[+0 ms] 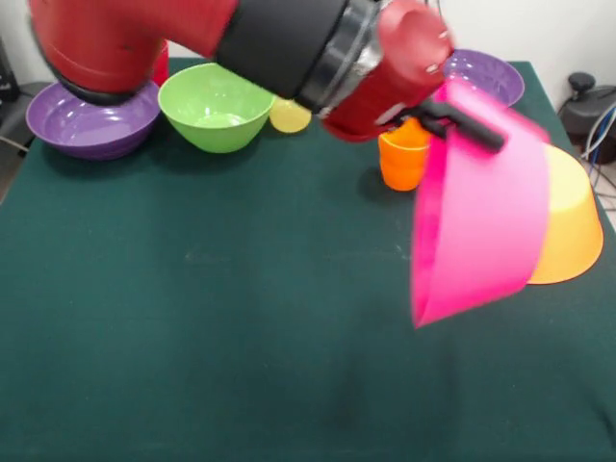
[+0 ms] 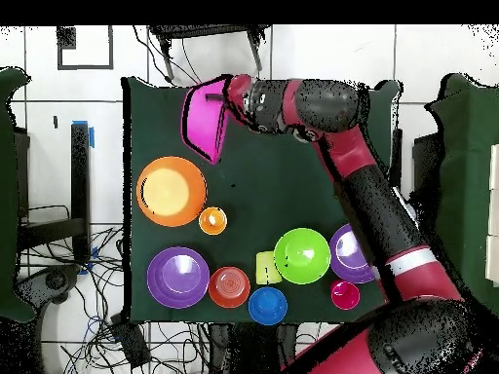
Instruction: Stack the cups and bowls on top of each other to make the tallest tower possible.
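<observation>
My gripper (image 1: 460, 119) is shut on the rim of the large pink bowl (image 1: 478, 223) and holds it tilted on its side above the table's right part. In the overhead view the gripper (image 2: 228, 114) and the pink bowl (image 2: 204, 124) are near the far edge. The large orange bowl (image 1: 570, 227) sits just behind the pink one, and shows in the overhead view (image 2: 172, 192). The orange cup (image 1: 402, 159) stands beside it. The green bowl (image 1: 214, 106), pale yellow cup (image 1: 290, 116), two purple bowls (image 1: 91, 120) (image 1: 486, 75) and red cup (image 1: 161, 64) stand at the back.
The overhead view also shows the small blue bowl (image 2: 267, 305) and the orange-red bowl (image 2: 229, 286) near the robot's base; the arm hides them in the front view. The dark green table (image 1: 241, 337) ends close to the large orange bowl on the right.
</observation>
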You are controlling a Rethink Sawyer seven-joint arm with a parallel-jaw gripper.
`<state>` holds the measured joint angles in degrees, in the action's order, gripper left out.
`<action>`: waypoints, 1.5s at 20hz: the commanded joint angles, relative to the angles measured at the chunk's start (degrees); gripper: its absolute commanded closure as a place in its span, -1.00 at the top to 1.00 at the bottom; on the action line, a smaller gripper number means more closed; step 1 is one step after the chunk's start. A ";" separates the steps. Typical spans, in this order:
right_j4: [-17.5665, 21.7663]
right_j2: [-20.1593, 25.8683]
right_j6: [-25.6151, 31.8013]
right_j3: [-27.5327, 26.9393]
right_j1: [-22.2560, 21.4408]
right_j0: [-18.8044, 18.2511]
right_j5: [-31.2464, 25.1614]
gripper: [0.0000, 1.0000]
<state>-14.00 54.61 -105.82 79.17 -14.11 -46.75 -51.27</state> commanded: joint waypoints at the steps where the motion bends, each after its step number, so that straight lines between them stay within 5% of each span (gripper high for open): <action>1: -3.73 12.02 14.31 6.01 10.36 -0.35 -9.20 -1.00; 15: 1.34 16.41 26.51 -2.38 29.03 -2.48 -19.19 -1.00; 30: -0.59 23.37 32.76 -8.21 38.33 -1.05 -21.53 -1.00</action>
<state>-13.95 75.36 -93.06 80.43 19.73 -49.58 -66.94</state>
